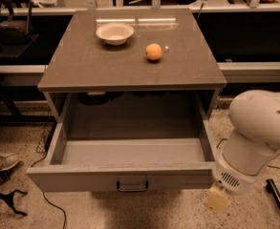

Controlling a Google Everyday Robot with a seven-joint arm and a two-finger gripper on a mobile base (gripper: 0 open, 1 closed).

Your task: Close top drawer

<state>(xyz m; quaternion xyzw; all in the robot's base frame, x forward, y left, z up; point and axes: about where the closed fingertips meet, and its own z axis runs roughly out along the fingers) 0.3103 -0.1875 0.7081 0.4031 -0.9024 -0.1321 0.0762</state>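
Note:
The top drawer (130, 177) is pulled fully out of the grey-beige cabinet, and its inside is empty. Its flat front faces me with a small dark bar handle (132, 185) at the lower middle. My gripper (218, 200) hangs low at the right, just beyond the drawer front's right corner and below its top edge. The white arm (259, 132) rises behind it at the right edge of the view. The gripper holds nothing that I can see.
A white bowl (114, 33) and an orange (154, 51) sit on the cabinet top (82, 66). A dark cable and a black stand lie on the speckled floor at lower left (10, 202). Shelving and a chair stand behind.

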